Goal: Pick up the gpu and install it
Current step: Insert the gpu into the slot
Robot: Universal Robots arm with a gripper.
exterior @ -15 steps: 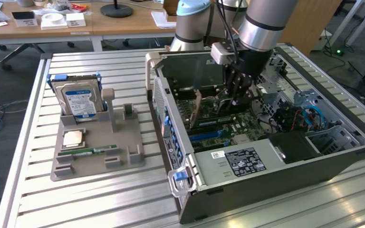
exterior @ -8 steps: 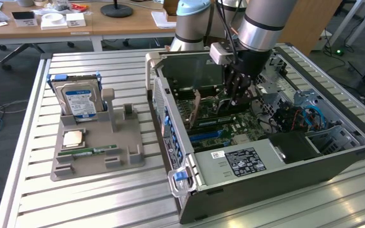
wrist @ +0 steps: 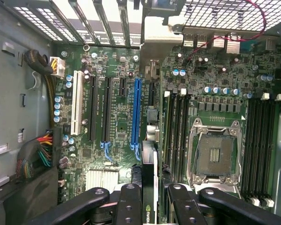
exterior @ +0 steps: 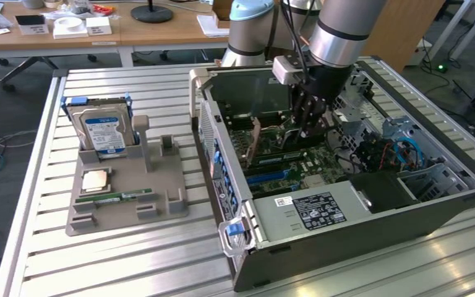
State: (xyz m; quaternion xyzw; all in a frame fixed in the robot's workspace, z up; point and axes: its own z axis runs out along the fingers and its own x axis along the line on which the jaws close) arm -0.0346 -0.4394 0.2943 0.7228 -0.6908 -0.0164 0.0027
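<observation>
Tool (wrist: pixel 151 191) closed on the gpu (wrist: pixel 150 164), held on edge above the motherboard (wrist: pixel 117 117), presumably to meet a slot; exterior view, 12 o'clock within the case (exterior: pixel 370 229)

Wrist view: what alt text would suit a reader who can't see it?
The black jaws hold the gpu edge-on above a green motherboard inside a computer case. A blue slot lies near the card's end, with an empty processor socket off to one side.
</observation>
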